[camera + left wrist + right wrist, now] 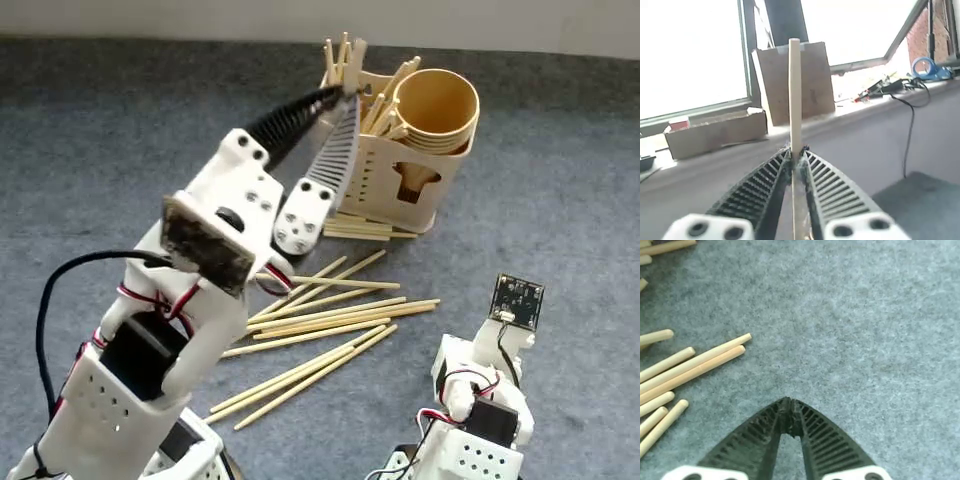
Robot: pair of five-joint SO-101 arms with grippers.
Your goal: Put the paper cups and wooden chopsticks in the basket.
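A tan basket (405, 180) stands at the back of the grey mat, holding stacked paper cups (436, 108) and several upright wooden chopsticks (342, 55). My left gripper (349, 97) is raised at the basket's left rim, shut on a single chopstick (795, 95) that points straight up past its tips. Several loose chopsticks (330, 315) lie scattered on the mat in front of the basket. My right gripper (789, 416) is shut and holds nothing, low over the mat, with chopstick ends (700, 360) lying nearby.
The right arm's body (485, 400) sits at the front right. Bare grey mat (560, 230) stretches to the right of the basket. A few chopsticks (365, 230) lie against the basket's front foot.
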